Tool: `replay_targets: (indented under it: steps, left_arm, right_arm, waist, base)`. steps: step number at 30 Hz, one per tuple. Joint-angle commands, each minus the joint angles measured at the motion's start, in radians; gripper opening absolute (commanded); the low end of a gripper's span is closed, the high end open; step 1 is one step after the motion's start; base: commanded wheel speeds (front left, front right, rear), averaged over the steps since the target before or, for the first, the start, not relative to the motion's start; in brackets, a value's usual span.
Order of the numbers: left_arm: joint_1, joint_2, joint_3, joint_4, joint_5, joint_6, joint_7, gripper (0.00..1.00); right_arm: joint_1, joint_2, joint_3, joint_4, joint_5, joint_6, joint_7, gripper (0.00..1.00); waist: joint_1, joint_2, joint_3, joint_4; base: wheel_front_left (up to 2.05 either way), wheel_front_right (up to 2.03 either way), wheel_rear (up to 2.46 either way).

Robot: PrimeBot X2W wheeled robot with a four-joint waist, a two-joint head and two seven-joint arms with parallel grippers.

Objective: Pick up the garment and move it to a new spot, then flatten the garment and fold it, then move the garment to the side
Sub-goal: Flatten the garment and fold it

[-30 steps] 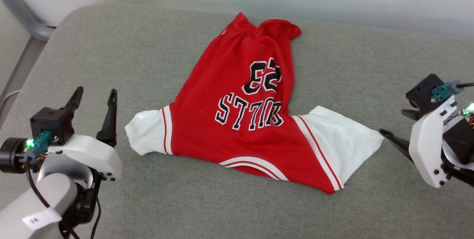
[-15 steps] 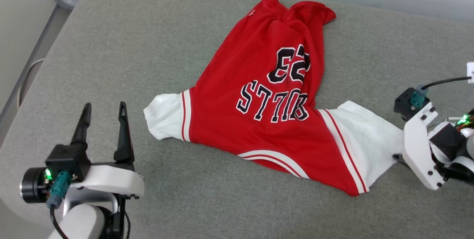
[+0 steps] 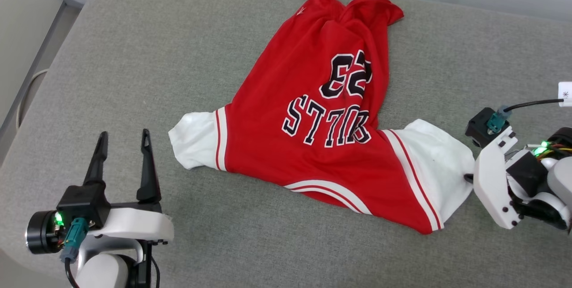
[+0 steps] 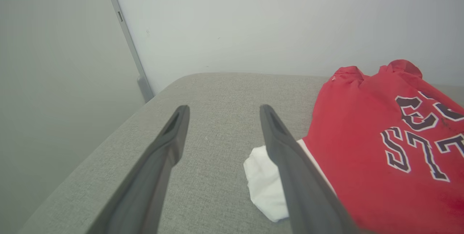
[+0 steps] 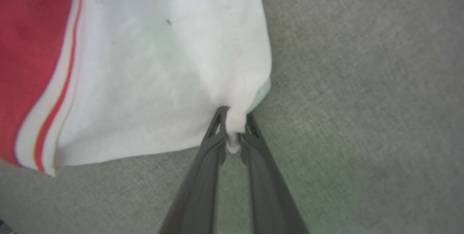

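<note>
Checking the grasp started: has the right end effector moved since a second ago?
Yes. The right end effector has come in onto the white sleeve of the shirt; earlier it stood just off it.

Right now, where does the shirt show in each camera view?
Head view: shirt in the centre, spread on the grey cushion.
Left wrist view: shirt at the right edge, beside the open left gripper.
Right wrist view: its white sleeve at upper left, edge pinched by the right gripper.
Shared landmark: the grey cushion under it.
</note>
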Motion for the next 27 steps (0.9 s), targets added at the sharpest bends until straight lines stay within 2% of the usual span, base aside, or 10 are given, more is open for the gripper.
replay_targets:
  steps: [1, 5, 7, 9, 11, 15, 22, 27]
  left_arm:
    - [0.019, -0.011, 0.024, 0.004, 0.02, -0.012, -0.002, 1.0]
    - [0.048, -0.023, 0.062, 0.01, 0.049, -0.035, -0.002, 1.0]
    - [0.055, -0.026, 0.07, 0.01, 0.055, -0.038, -0.002, 1.0]
    - [0.077, -0.034, 0.091, 0.01, 0.072, -0.051, -0.002, 1.0]
    - [0.083, -0.036, 0.097, 0.01, 0.077, -0.054, -0.002, 1.0]
    - [0.102, -0.045, 0.113, 0.011, 0.094, -0.068, -0.002, 1.0]
    - [0.119, -0.053, 0.132, 0.017, 0.118, -0.09, -0.002, 1.0]
    - [0.114, -0.059, 0.132, 0.03, 0.129, -0.107, -0.002, 1.0]
  right_arm:
    - [0.036, 0.027, 0.021, 0.016, 0.01, 0.001, -0.058, 0.0]
    - [0.034, -0.002, -0.034, -0.02, 0.018, 0.001, -0.19, 0.0]
    - [0.04, -0.013, -0.049, -0.031, 0.02, 0.001, -0.216, 0.0]
    - [0.085, -0.047, -0.098, -0.062, 0.032, 0.001, -0.276, 0.0]
    - [0.104, -0.061, -0.118, -0.072, 0.039, 0.001, -0.291, 0.0]
    - [0.201, -0.11, -0.223, -0.085, 0.073, 0.001, -0.334, 0.0]
    - [0.391, -0.143, -0.43, -0.001, 0.114, 0.001, -0.386, 0.0]
    - [0.491, -0.124, -0.54, 0.087, 0.121, 0.001, -0.4, 0.0]
  waist:
    - [0.0001, -0.0001, -0.02, -0.018]
    - [0.0001, -0.0001, -0.053, -0.049]
    - [0.0001, -0.0001, -0.061, -0.057]
    - [0.0001, -0.0001, -0.082, -0.082]
    - [0.0001, -0.0001, -0.087, -0.09]
    - [0.0001, -0.0001, -0.101, -0.119]
    - [0.0001, -0.0001, -0.111, -0.155]
    - [0.0001, -0.0001, -0.117, -0.166]
  base:
    - [0.0, 0.0, 0.0]
    - [0.0, 0.0, 0.0]
    - [0.0, 0.0, 0.0]
    - [0.0, 0.0, 0.0]
    - [0.0, 0.0, 0.0]
    - [0.0, 0.0, 0.0]
    - [0.0, 0.0, 0.0]
    - [0.0, 0.0, 0.0]
